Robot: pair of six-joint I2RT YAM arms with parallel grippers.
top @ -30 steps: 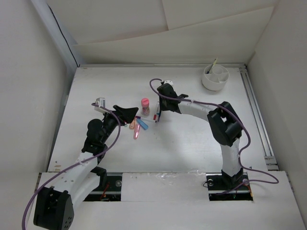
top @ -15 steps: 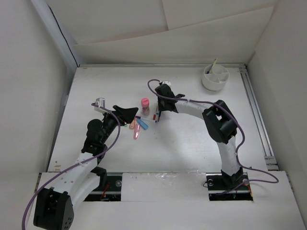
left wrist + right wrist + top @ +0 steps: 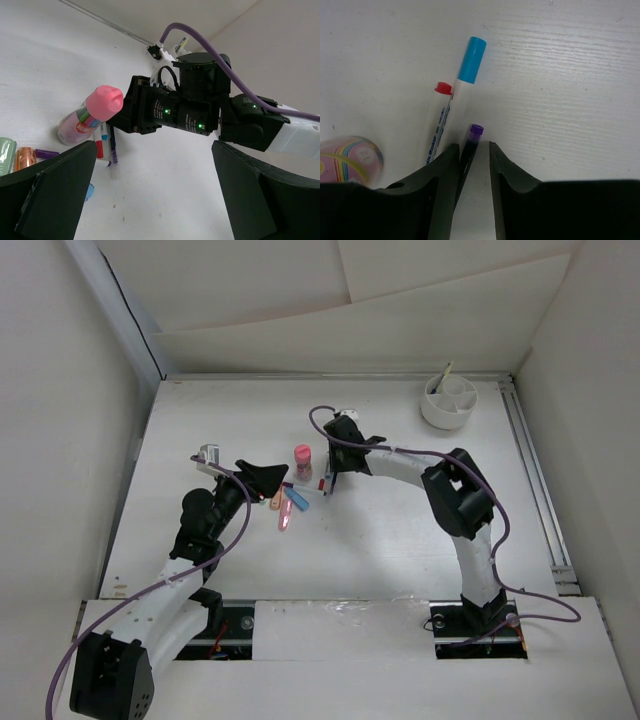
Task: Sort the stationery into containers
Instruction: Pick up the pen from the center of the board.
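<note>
White worktop (image 3: 220, 420) with pale walls all round. Round white divided cup (image 3: 440, 418) far back on the right, well apart from the rest. Left end effector (image 3: 270, 477) spread wide near the highlighters (image 3: 285, 508). Pink-capped bottle (image 3: 90, 117) in the middle. Right end effector (image 3: 472, 147) spread just a little, one finger each side of a purple-capped pen (image 3: 472, 137), beside red-capped (image 3: 439, 125) and blue-capped (image 3: 467, 65) pens.

Overhead, two wrist close-ups — pens (image 3: 463, 92) shared
</note>
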